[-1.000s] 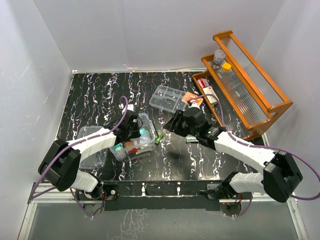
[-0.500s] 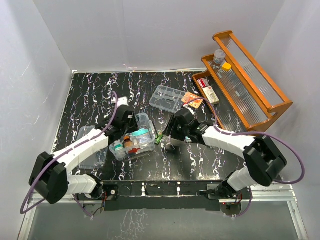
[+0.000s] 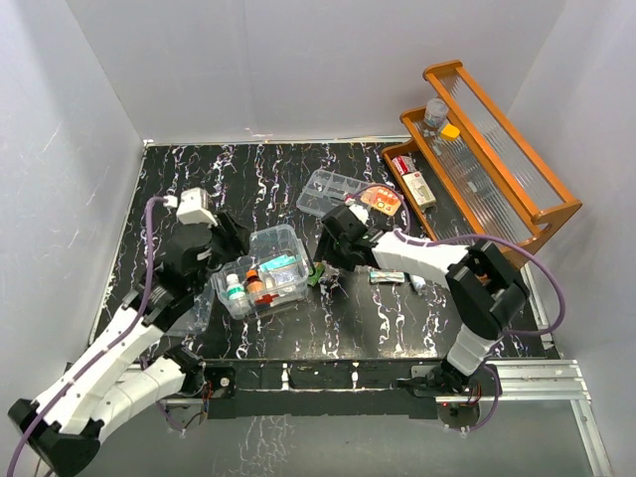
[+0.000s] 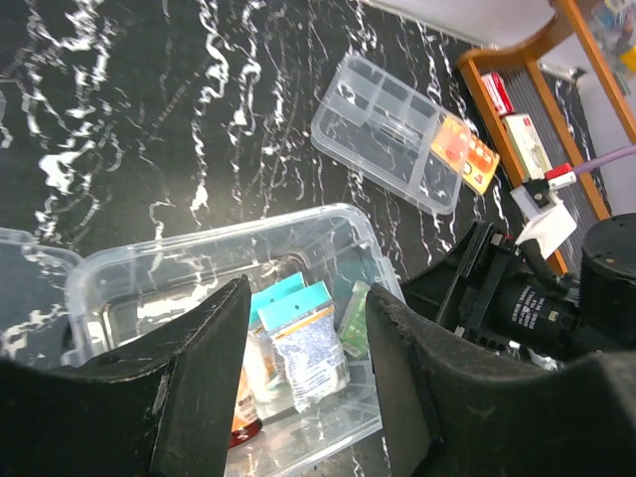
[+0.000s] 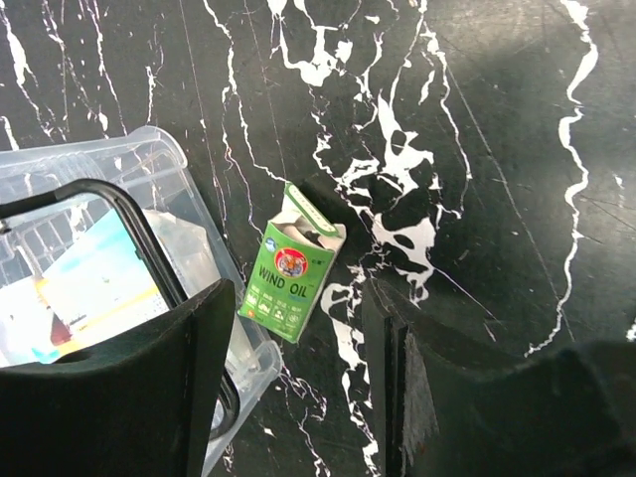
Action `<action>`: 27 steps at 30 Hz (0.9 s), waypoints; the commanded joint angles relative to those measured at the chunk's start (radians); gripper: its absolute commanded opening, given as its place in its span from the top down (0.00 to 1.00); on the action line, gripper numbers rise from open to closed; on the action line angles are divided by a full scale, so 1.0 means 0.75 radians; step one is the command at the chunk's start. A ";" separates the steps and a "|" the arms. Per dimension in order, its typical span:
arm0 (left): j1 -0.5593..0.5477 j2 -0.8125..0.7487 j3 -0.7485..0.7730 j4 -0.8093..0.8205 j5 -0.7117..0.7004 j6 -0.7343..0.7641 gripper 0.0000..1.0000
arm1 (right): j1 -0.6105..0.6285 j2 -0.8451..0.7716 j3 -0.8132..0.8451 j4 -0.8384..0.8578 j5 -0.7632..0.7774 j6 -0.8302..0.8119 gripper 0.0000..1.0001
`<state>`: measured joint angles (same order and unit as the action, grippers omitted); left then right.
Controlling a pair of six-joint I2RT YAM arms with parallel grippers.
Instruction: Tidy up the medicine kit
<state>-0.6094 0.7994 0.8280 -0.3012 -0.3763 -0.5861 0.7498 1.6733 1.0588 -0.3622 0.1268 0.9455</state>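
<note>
The left gripper (image 4: 306, 308) hangs released above the medicine kit (image 3: 266, 237), its two fingers spread apart with nothing between them. Straight beneath it the kit stands open on the black marbled desk (image 3: 248, 179). Inside lie a teal-topped packet of small blue pieces (image 4: 303, 343) and a few little bottles (image 3: 236, 288) toward the near end. Off to this gripper's left, touching the kit's end, sits a clear plastic piece (image 4: 30, 278), probably the lid, though only a corner shows. Beyond the fingers, well past the kit, a clear divided tray (image 4: 383, 124) lies flat with an orange packet (image 4: 464, 151) against its far corner.

The right gripper (image 5: 298, 328) is likewise released, jaws wide and empty. Directly under it a small green carton marked WIND OIL (image 5: 291, 276) lies flat on the desk, top flap open, just beside the kit's side wall, close enough that I cannot tell whether they touch. The kit is to this gripper's left, and a black curved band (image 5: 149, 248) crosses its near end. Far behind this arm stands the orange-brown wooden rack (image 3: 497, 169).
</note>
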 commanded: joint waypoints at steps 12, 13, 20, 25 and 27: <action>0.006 -0.252 -0.137 -0.073 -0.223 0.093 0.47 | 0.042 0.312 0.383 -0.302 0.073 0.136 0.47; 0.006 -0.252 -0.143 -0.073 -0.217 0.086 0.47 | 0.044 0.320 0.387 -0.310 0.067 0.138 0.47; 0.007 -0.261 -0.144 -0.085 -0.210 0.075 0.46 | 0.052 0.315 0.372 -0.384 0.098 0.178 0.53; 0.007 -0.270 -0.148 -0.090 -0.214 0.073 0.46 | 0.055 0.295 0.358 -0.401 0.112 0.189 0.58; 0.007 -0.270 -0.148 -0.091 -0.214 0.070 0.46 | 0.053 0.284 0.350 -0.401 0.123 0.189 0.60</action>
<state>-0.6094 0.6098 0.7197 -0.3676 -0.5159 -0.5331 0.7837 1.9190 1.3075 -0.6239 0.1856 1.0626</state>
